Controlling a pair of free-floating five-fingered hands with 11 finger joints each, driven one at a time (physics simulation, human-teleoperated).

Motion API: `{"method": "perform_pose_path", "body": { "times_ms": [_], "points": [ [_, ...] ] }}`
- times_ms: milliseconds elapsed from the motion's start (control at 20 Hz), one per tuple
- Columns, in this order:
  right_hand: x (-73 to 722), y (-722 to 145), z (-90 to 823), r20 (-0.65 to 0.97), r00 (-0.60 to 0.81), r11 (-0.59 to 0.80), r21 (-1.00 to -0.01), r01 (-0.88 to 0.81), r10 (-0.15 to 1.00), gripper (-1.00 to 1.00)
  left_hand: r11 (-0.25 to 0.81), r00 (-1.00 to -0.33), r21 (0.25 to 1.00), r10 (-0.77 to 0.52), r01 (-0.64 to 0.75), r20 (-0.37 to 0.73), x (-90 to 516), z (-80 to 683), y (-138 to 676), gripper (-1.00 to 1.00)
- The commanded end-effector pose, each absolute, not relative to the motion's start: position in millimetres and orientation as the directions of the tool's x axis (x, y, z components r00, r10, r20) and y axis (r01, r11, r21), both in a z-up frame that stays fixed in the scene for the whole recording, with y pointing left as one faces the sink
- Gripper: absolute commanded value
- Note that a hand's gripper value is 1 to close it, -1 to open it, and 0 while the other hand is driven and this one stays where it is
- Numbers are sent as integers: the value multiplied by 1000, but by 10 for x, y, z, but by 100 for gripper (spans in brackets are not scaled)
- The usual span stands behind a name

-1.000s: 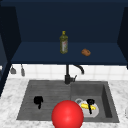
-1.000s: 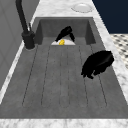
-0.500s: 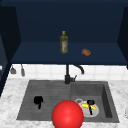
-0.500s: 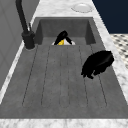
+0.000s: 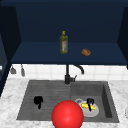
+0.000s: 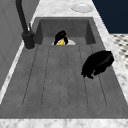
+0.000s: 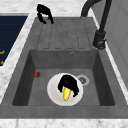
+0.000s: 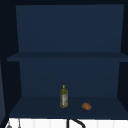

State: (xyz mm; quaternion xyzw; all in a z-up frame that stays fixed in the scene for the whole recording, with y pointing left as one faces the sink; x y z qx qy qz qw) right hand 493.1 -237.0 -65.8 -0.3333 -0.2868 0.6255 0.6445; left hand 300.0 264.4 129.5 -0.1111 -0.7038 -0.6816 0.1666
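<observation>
Yellow against white: in the front view a corn cob (image 5: 89,106) lies on a plate (image 5: 96,112) in the sink basin (image 5: 106,100), at about 4 o'clock from the faucet (image 5: 68,77). The right robot hand (image 5: 89,101) sits on the cob's middle, its digits curled down around it. The left robot hand (image 5: 38,100) hangs over the ribbed draining board at about 8 o'clock from the faucet, holding nothing. A red ball (image 5: 67,115) covers the sink's front edge. On the shelf above stand an oil bottle (image 5: 63,42) and, at its 3 o'clock, a small brown lump (image 5: 86,52).

From the left side, the left robot hand (image 6: 98,63) hovers above the draining board with its digits curled downward, loosely closed. Farther on, the right robot hand (image 6: 60,37) bends over the corn cob (image 6: 61,42).

From the right side, the right robot hand (image 7: 68,84) is arched over the cob (image 7: 66,93), wrapping its middle; the free tip points to 6 o'clock. I judge the cob stiff, light and bumpy, liable to roll on the smooth plate (image 7: 53,93), so a hold across its middle would be safest. A small red thing (image 7: 36,74) lies at the plate's 10 o'clock.

In the upper view, the bottle (image 8: 63,96) and brown lump (image 8: 86,106) rest on the lower shelf.
</observation>
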Motion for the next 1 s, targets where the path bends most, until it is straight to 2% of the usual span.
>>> {"method": "perform_pose_path", "body": {
  "times_ms": [0,150,250,450,500,950],
  "points": [
    [4961,-2205,-847,-46,116,34,-790,-612,992,100,46,-920,922,-71,384,386,3000,1295,2644,0],
    [4998,-2102,-840,-97,163,5,-844,-536,982,100,46,-920,922,-71,384,386,3000,1295,2644,0],
    [4914,-2231,-744,-122,107,-52,-862,-504,987,100,46,-920,922,-71,384,386,3000,1295,2644,0],
    [4957,-2217,-612,-99,118,-40,-903,-427,988,100,46,-920,922,-71,384,386,3000,1295,2644,0],
    [4984,-2351,-445,-55,114,0,-901,-435,992,100,46,-920,922,-71,384,386,3000,1295,2644,0],
    [4681,-2637,33,-1,67,30,-887,-460,998,100,46,-920,922,-71,384,386,3000,1295,2644,0]
  ]
}}
